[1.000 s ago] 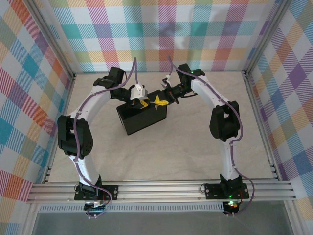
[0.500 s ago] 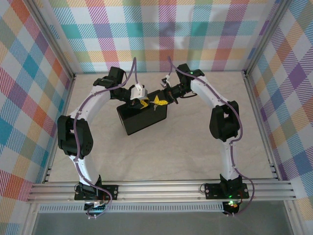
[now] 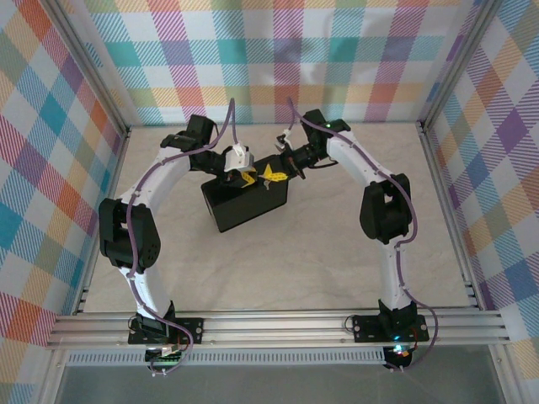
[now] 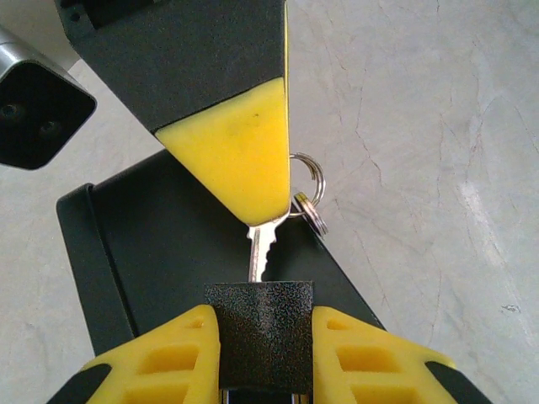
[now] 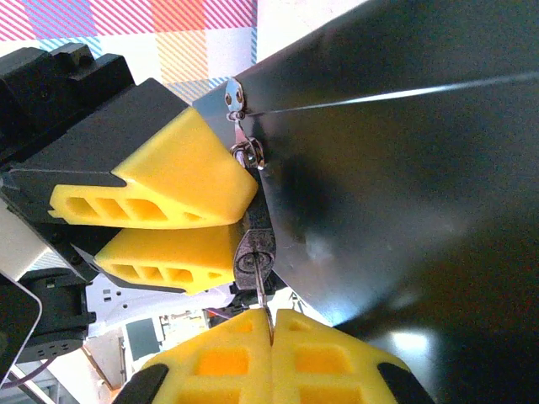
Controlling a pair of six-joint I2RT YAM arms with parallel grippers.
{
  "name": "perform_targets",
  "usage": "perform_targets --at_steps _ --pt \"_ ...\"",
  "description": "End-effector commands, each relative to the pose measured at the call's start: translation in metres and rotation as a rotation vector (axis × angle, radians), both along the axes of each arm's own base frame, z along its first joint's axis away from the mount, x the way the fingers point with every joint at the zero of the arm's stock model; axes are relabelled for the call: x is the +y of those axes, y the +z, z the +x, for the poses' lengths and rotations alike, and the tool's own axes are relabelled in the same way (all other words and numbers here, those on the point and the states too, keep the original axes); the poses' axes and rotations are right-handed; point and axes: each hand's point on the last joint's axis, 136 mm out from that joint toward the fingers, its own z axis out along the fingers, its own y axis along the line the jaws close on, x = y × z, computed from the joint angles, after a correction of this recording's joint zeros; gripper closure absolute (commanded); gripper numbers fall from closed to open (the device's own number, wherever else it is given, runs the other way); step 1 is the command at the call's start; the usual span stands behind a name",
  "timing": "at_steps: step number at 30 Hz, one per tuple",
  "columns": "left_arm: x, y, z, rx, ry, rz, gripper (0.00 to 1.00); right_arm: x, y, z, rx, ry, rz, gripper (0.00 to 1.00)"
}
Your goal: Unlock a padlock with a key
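One padlock (image 4: 258,305), small, dark grained body: clamped between the yellow fingers (image 4: 168,353) of the left gripper (image 3: 242,176), at the far edge of the dark box (image 3: 246,210) in the middle of the table (image 3: 337,261). One key (image 4: 260,246), silvery, two split rings (image 4: 308,185) at its head: blade running to the padlock's edge with its tip hidden, head pinched in the tightly closed right gripper (image 5: 269,326), just right of the left gripper. Shackle, locked or free: cannot tell.
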Motion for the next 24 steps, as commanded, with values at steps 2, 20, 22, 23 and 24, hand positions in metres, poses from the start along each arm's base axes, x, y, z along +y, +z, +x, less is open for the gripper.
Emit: perform_targets --at_steps 2,20,22,23,24 --pt "-0.012 0.020 -0.019 -0.010 -0.073 -0.055 0.93 0.017 0.015 -0.008 0.000 0.048 0.073 0.93" --pt "-0.019 0.016 -0.021 0.017 -0.077 -0.076 0.94 0.044 0.027 -0.012 -0.002 0.084 0.120 0.83" --pt "-0.016 0.009 -0.018 0.020 -0.057 -0.047 0.94 0.030 0.026 -0.008 -0.004 0.054 0.108 0.77" --pt "-0.014 0.006 -0.017 0.025 -0.048 -0.034 0.94 0.021 0.023 -0.005 -0.005 0.031 0.096 0.75" --pt "-0.012 0.003 -0.018 0.035 -0.041 -0.021 0.94 0.010 0.021 -0.001 -0.009 0.006 0.085 0.74"
